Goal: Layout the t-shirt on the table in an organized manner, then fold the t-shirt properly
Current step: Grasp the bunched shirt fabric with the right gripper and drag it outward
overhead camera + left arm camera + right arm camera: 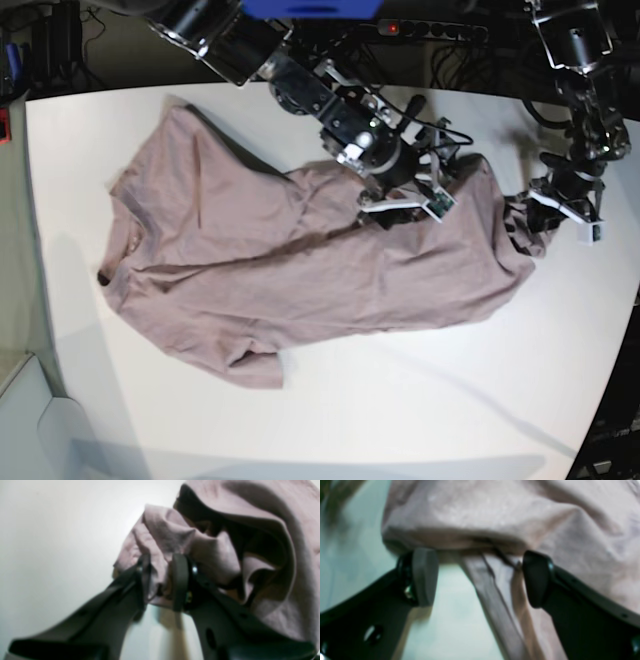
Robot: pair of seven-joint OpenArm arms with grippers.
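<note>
A wide white worktop (400,420) fills the base view, dark clutter behind it. The shirt (300,280) lies spread but rumpled across its middle, one sleeve toward the near edge, a bunched corner at the base view's right. The left tool (161,580) is nearly closed, pinching that bunched edge of cloth between its pads. The right tool (480,577) stands wide open over the shirt's upper edge; a fold of cloth hangs between its jaws, ungripped. To lay the shirt out well, the right tool likely needs a firm hold on a single layer, then both should draw apart low and evenly, so wrinkles flatten.
</note>
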